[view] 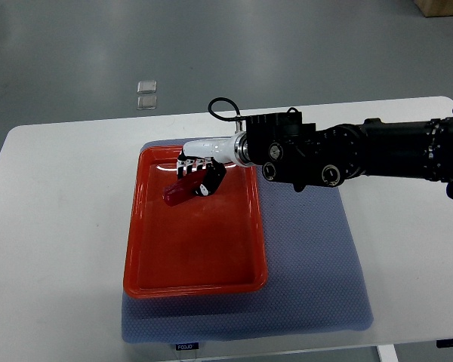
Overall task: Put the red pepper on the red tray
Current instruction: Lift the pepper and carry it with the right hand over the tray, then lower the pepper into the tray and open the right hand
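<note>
Robot hand: my right robot hand (198,172) is reaching in from the counter's right edge, its arm crossing the far right corner of the blue mat (309,256) and ending over the far end of the red tray (136,256).
Hand state: my fingers (190,161) are curling down around the red pepper (178,194); I am reading this as a clamp on it, with the thumb showing on the pepper's near side.
Pepper position: the red pepper is sitting in my grasp above the tray's far half, a little left of the tray's middle line, its free end poking out toward the tray's left wall.
Long axis: the pepper is lying slanted, running from my palm down and left toward the tray's near left corner.
Contact with tray: I cannot tell whether the pepper's tip is touching the tray floor or hanging just above it.
Key relation: the pepper is already inside the tray's rim on every side, so the drop spot is lying straight below my hand, not off to one side.
Other arm: my left arm is not showing anywhere.
Judgement: I am thinking the carry is nearly done; what is remaining is lowering and letting go.
Risk: the pepper, being rounded, may be rolling toward the left wall once freed.
</note>
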Controlling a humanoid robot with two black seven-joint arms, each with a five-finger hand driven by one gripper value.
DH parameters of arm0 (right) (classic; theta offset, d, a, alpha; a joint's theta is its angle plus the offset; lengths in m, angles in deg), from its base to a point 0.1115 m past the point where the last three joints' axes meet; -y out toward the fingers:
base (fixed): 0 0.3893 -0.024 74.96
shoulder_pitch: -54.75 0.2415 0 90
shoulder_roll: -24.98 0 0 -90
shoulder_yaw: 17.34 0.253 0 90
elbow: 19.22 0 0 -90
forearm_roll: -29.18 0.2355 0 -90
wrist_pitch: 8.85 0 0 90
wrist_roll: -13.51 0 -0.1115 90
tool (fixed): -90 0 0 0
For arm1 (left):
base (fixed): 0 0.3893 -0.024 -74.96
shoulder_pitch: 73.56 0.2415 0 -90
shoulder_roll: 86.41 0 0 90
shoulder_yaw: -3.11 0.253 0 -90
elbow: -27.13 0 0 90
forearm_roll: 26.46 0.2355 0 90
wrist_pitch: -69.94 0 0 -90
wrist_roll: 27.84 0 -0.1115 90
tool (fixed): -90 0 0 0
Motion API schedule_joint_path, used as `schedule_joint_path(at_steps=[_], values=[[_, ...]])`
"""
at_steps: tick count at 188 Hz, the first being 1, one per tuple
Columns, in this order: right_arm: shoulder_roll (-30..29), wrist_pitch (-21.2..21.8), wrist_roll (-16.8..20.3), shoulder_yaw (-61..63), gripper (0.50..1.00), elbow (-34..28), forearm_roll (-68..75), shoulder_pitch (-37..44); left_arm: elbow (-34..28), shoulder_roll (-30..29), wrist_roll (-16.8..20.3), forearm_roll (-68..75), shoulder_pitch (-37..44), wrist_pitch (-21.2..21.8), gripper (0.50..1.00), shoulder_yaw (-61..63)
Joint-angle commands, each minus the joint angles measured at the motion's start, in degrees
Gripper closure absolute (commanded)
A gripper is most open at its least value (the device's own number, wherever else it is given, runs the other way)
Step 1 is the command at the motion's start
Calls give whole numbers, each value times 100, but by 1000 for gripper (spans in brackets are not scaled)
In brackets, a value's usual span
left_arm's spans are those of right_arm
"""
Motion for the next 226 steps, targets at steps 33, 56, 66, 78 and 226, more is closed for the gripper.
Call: schedule_joint_path(at_steps=[33, 56, 66, 78, 226], values=[[-5, -7, 0, -3, 1000, 102, 44, -222, -1, 0, 0, 2, 0, 1, 500, 0], [-5, -7, 0, 41, 991, 93, 62, -327, -1, 0, 0, 2, 0, 1, 500, 0], [-5, -16, 0, 50, 961, 93, 62, -407, -1, 0, 0, 2, 0, 1, 500, 0], [-5, -16, -9, 50, 928, 93, 62, -477, -1, 0, 0, 2, 0, 1, 500, 0], [-5, -16, -79, 639, 668, 102, 79, -512, -9, 0, 0, -7, 0, 1, 500, 0]])
